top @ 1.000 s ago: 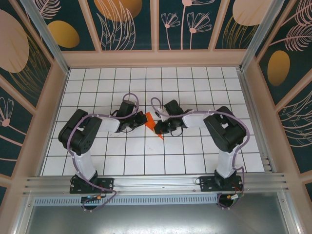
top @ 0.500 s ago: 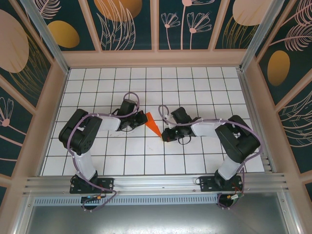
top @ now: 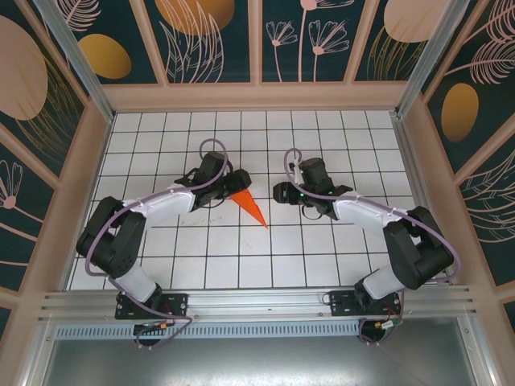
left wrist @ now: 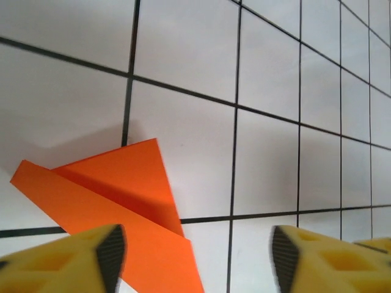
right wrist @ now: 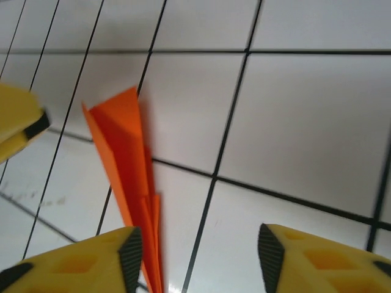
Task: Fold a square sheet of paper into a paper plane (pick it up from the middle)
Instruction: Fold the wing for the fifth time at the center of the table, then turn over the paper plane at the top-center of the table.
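I see one paper plane (top: 251,209): a slim orange-red dart with a centre crease, lying on the white grid floor (top: 322,241) between the arms. Left gripper (left wrist: 195,253) has its jaws wide apart, holds nothing, and sits just beside the plane's wide tail. Right gripper (right wrist: 198,253) is also spread and empty, near the plane. Count: two grippers, one plane.

Presenting as a robotics lab cell: aluminium framing (top: 72,56) is enclosing a white gridded table (top: 217,265), printed panels (top: 213,40) are walling it, a rail (top: 257,301) is carrying two robot arms (top: 137,277).
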{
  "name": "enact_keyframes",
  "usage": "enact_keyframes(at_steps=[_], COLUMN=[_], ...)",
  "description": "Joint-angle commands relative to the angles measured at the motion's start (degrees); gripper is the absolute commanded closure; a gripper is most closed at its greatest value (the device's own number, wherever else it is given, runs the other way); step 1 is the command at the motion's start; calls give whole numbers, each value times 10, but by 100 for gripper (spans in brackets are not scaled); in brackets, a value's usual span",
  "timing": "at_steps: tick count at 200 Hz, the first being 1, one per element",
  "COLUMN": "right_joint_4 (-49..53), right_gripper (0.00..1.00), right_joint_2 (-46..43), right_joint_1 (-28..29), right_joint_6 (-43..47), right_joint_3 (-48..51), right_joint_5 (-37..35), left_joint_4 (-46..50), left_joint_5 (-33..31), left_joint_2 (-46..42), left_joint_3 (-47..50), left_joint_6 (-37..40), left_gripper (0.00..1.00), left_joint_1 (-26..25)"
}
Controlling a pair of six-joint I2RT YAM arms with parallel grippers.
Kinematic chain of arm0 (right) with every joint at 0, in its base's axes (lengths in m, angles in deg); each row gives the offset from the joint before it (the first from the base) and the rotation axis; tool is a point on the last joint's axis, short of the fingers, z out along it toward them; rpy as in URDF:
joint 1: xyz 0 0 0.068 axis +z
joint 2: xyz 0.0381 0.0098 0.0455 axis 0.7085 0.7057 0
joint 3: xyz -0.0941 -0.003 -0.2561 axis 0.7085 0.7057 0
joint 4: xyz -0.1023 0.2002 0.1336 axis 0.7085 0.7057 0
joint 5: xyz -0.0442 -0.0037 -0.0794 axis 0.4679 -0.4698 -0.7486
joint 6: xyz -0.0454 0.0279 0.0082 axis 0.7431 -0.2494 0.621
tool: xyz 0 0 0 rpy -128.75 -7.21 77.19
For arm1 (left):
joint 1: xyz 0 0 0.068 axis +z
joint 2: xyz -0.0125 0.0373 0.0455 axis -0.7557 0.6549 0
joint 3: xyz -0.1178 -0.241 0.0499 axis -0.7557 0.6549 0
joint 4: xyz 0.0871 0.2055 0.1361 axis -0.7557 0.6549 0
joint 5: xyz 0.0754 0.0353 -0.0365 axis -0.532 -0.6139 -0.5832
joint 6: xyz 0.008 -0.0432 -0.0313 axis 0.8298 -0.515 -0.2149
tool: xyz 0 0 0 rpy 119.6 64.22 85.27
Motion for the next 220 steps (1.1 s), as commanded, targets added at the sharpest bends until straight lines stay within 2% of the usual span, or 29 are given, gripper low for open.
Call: enact_keyframes(at_steps=[1, 24, 39, 56, 84, 132, 194, 220], right_joint_4=[-29, -51, -58, -68, -68, -58, -53, -53], right_gripper=[34, 20, 11, 7, 7, 7, 9, 10], right_joint_2=[-21, -29, -30, -36, -44, -55, -43, -36], right_joint_1=[1, -30, -46, -62, -76, -81, -82, -82], right_joint_6=[-6, -21, -32, -41, -45, -44, -50, -52], right_joint_3=[9, 36, 48, 60, 67, 67, 62, 59], right_joint_5=[-46, -45, -37, -22, -16, -21, -15, -11], left_joint_4=[112, 148, 166, 187, 201, 165, 157, 151], left_joint_5=[-102, -148, -166, -180, -186, -182, -187, -192], left_joint_2=[-2, 21, 41, 83, 110, 91, 61, 48], left_joint_3=[-28, -55, -75, -102, -118, -78, -37, -21], left_joint_6=[-39, -74, -96, -115, -147, -204, -251, -268], left_gripper=[21, 13, 12, 13, 21, 36, 41, 46], left_joint_1=[-32, -69, -88, -100, -103, -104, -107, -108])
